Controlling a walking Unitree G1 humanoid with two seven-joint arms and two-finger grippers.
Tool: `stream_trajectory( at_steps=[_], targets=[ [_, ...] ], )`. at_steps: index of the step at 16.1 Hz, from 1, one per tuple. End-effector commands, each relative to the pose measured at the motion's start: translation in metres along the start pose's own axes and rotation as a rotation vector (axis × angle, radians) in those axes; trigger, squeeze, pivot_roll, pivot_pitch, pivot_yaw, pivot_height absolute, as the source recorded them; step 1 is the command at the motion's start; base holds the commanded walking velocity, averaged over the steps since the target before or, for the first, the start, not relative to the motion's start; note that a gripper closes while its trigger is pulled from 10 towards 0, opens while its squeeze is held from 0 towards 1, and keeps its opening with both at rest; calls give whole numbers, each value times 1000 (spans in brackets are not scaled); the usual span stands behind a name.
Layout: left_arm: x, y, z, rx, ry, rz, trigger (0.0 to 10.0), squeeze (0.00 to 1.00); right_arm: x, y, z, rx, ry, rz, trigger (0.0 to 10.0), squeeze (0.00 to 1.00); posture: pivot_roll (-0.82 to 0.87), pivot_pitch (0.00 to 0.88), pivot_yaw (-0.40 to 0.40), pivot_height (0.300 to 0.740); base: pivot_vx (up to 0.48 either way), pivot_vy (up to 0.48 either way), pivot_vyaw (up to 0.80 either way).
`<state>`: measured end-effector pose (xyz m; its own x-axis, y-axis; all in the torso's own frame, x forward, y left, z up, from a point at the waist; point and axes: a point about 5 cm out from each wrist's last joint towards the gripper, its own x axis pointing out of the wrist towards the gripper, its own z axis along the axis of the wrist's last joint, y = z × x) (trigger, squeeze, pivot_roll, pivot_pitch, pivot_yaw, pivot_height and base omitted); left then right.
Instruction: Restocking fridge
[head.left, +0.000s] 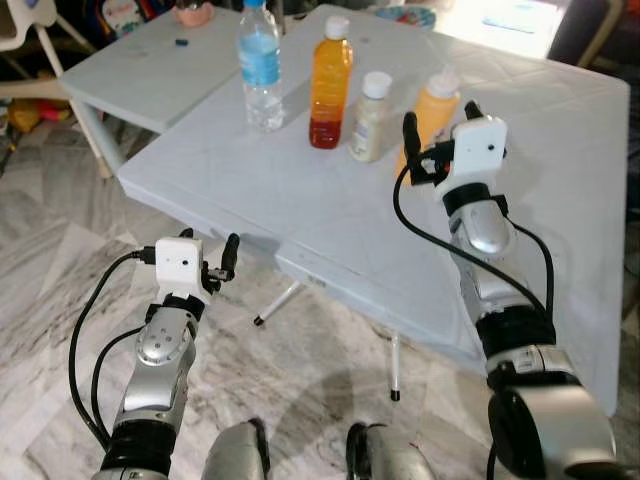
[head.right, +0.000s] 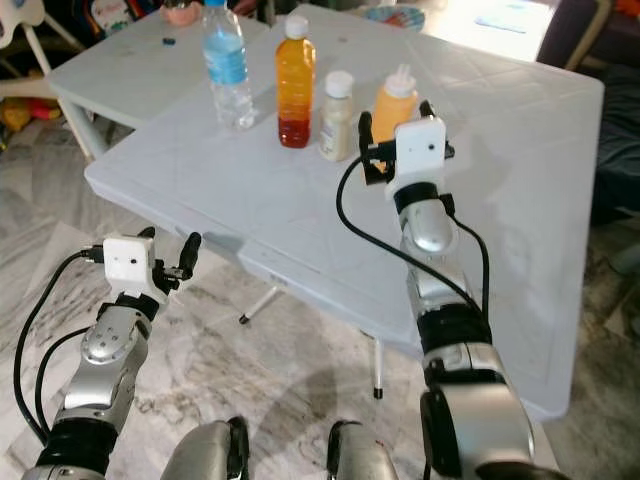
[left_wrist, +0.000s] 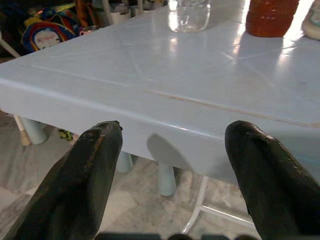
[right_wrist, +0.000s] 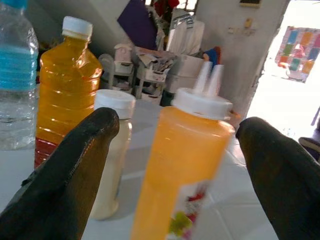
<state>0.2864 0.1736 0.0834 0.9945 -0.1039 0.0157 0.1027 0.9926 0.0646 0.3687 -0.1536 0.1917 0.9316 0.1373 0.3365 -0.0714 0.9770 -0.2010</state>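
Right wrist view: squeeze bottle (right_wrist: 180, 170) between spread jaws.

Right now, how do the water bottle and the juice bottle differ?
The water bottle is clear, with a blue label and blue cap; the juice bottle holds orange liquid, darker red at the bottom, under a white cap. The water bottle stands further to the robot's left; the juice bottle is next to the small white bottle. Both stand upright on the table, capped and untouched by either end effector.
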Motion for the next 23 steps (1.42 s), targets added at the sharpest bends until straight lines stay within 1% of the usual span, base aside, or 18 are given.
stream_trajectory(
  at_steps=[1,4,13,17,22,23],
  targets=[
    [-2,1,0,18,8,-11,10000,0,5,-1,5,-6,-20,-5,10000,0,77,157,0,740,0,0,0],
    [-3,1,0,23,9,-16,10000,0,11,-5,8,-18,-41,-21,10000,0,82,161,1,740,0,0,0],
    [-2,0,0,23,15,-24,10000,0,14,-20,10,-66,-72,-105,10000,0,79,164,1,740,0,0,0],
    [-3,-1,-1,19,21,-36,10000,0,15,-25,3,-78,-24,-120,10000,0,83,168,3,740,0,0,0],
    [-3,0,-1,20,24,-50,10000,0,23,-33,0,-78,48,-130,10000,0,90,176,8,740,0,0,0],
    [-3,0,-1,23,26,-53,10000,0,24,-34,-4,-70,87,-124,7922,0,90,177,9,740,0,0,0]
  ],
)
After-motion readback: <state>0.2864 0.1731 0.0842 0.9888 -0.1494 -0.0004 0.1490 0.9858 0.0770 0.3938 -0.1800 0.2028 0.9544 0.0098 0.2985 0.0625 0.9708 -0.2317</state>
